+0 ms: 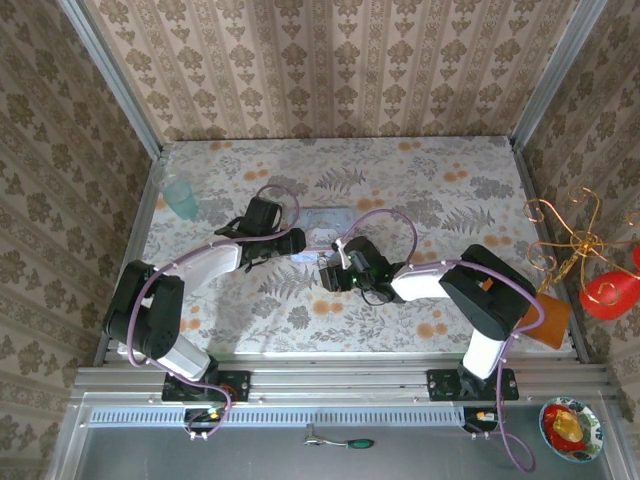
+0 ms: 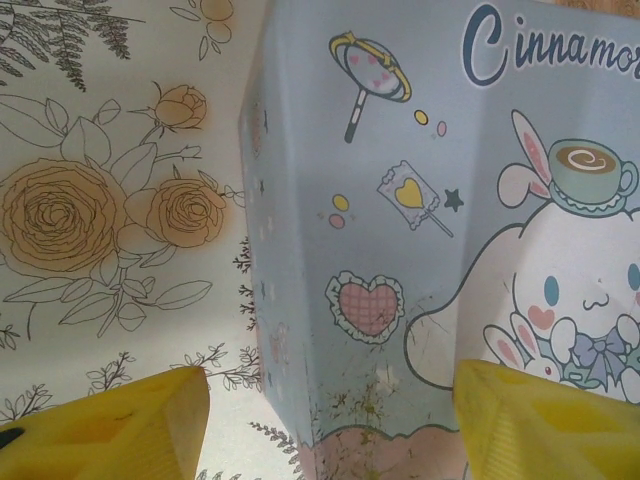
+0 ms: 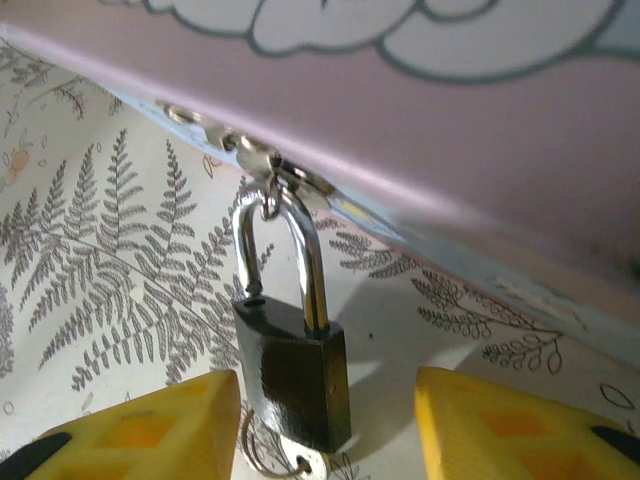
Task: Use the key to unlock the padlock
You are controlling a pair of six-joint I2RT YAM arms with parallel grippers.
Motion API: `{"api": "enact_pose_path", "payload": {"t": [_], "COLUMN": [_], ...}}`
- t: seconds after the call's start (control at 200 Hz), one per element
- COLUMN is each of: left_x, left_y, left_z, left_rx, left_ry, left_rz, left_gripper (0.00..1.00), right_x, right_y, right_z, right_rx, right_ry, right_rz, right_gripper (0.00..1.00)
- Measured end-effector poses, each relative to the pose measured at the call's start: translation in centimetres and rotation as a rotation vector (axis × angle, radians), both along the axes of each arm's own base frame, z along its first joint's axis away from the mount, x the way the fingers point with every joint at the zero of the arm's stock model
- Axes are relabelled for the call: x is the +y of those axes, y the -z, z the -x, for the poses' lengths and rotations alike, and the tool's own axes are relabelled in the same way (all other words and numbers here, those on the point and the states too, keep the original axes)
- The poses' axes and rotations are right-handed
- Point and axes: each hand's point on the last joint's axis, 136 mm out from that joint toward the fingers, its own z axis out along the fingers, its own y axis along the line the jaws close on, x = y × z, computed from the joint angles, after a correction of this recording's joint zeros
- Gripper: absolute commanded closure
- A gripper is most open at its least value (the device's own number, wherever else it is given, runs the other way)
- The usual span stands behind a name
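The padlock [image 3: 295, 375] hangs by its shackle [image 3: 303, 250] from a small hasp [image 3: 262, 165] on the lower edge of the pale blue box [image 1: 325, 218], near the middle of the floral worktop [image 1: 450, 200], with its dark body resting low against the cloth. The box is the biggest thing I have to mind. My left pincer [image 2: 328, 400] stands wide around one corner of it, and the wrist view shows a clear gap between the near yellow finger [image 2: 130, 430] and the box wall, so I judge nothing is clamped there. My right pincer [image 3: 322, 405] is also apart, one finger on each side of the padlock body and neither touching it. A thin wire ring [image 3: 262, 455] sits under the body; I can make out the key's head, but cannot tell whether the shackle's short leg is seated or free. The main risk I see is closing on the padlock and twisting while the box is unheld: the pull would go through the hasp and drag or tip the box. A finger could also catch the ring and cock or pull out the key.
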Motion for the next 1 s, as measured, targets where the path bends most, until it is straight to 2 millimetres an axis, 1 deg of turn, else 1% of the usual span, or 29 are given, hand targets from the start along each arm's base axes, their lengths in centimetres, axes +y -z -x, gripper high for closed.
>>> {"api": "enact_pose_path", "payload": {"t": [0.145,0.22,0.305,0.37,0.515,0.69,0.87,1.0], "left_x": [0.0,0.0,0.1,0.1,0.0,-0.7,-2.1,-2.6], "left_y": [0.1,0.2,0.2,0.2,0.1,0.1,0.1,0.1], "left_z": [-0.1,-0.1,0.0,0.0,0.1,0.7,2.0,2.5], "left_rx": [-0.015,-0.023,-0.031,-0.039,-0.049,-0.058,-0.07,-0.073], "left_ry": [-0.008,-0.014,-0.028,-0.036,-0.054,-0.073,-0.08,-0.089], "left_rz": [0.011,0.023,0.035,0.035,0.026,0.014,0.024,0.04], "left_gripper": [0.35,0.36,0.36,0.36,0.38,0.39,0.39,0.4], "right_x": [0.6,0.7,0.7,0.8,0.1,-0.8,-3.0,-3.3], "right_y": [0.0,0.2,0.3,0.2,0.1,-0.7,-0.7,-1.8], "right_z": [-0.3,-0.3,-0.2,-0.3,-0.2,-0.1,-0.4,-1.2], "right_rx": [-0.004,-0.005,-0.003,-0.009,-0.034,-0.086,-0.081,-0.075], "right_ry": [-0.006,-0.008,-0.004,0.002,0.06,0.216,0.414,0.511], "right_rz": [0.003,0.013,0.02,0.028,0.105,0.189,0.218,0.19], "right_gripper": [0.67,0.78,0.88,1.0,1.0,1.0,1.0,1.0]}}
